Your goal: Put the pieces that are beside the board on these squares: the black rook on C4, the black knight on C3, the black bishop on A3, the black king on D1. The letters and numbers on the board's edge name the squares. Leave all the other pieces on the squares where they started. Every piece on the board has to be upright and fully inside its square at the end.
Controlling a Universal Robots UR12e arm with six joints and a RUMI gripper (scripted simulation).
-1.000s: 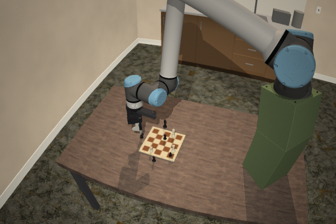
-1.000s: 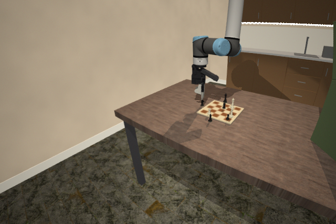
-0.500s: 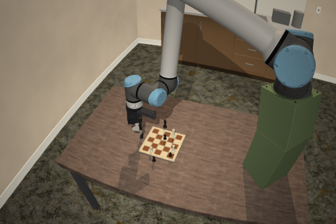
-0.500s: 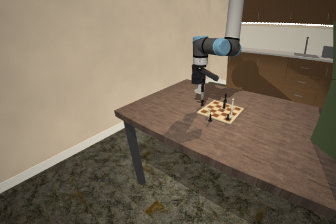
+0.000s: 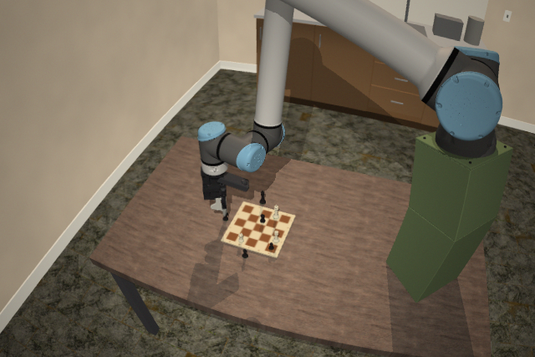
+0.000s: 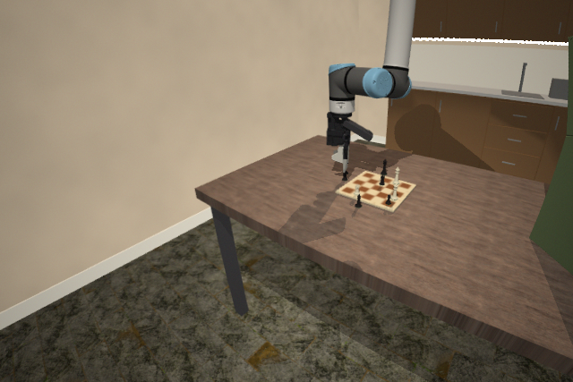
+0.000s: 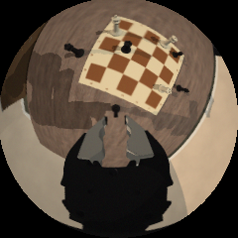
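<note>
My gripper (image 5: 224, 211) (image 6: 344, 169) (image 7: 115, 116) is partly open and empty, low beside the board (image 5: 225, 239) (image 7: 82, 79). A small black piece (image 5: 225, 217) (image 6: 345, 177) (image 7: 116, 109) stands upright just beyond the fingertips, with neither jaw closed on it; its type is unclear. A tall black piece, apparently the king (image 5: 262, 197) (image 6: 384, 167) (image 7: 75, 51), stands beside another edge. A third black piece (image 5: 245, 253) (image 6: 358, 200) (image 7: 182, 89) stands off the near edge. On the board are two black pieces, one inward (image 5: 262, 218) (image 7: 126, 48) and one near a corner (image 5: 271, 247) (image 6: 389, 199).
Three white pieces stand on the board: a tall one (image 5: 276, 212) (image 7: 116, 26), another (image 5: 276, 237) (image 6: 394, 192), and a lower one (image 5: 241, 238) (image 7: 163, 89) near the edge facing the third black piece. The green pedestal (image 5: 449, 215) stands at the right.
</note>
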